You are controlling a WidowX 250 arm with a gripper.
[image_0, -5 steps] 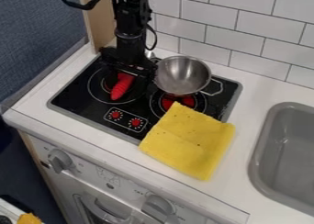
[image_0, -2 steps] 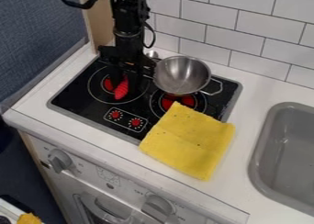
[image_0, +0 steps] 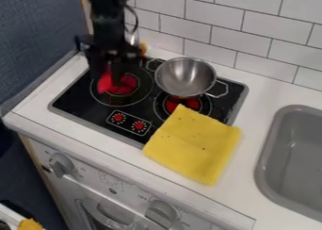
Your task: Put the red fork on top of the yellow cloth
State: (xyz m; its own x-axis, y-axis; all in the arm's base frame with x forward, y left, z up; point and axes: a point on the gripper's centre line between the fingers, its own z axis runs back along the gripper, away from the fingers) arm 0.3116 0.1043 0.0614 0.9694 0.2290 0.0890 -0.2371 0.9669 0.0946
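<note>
Currently noted over left-hand burner (image_0: 130, 96): black pincer (image_0: 107, 81), hanging down. Pinching red fork. At same burner: red fork (image_0: 104, 86), blurred, between pincer tips, well apart from yellow cloth (image_0: 196, 144). Cloth spread flat across front right corner of black stovetop (image_0: 80, 106), overlapping onto white tabletop (image_0: 254, 99). Over rear part of right-hand burner (image_0: 173, 104): metal pot (image_0: 185, 77), upright, with handle toward right. Beyond cloth, at right: grey sink (image_0: 269, 172), set into tabletop.
</note>
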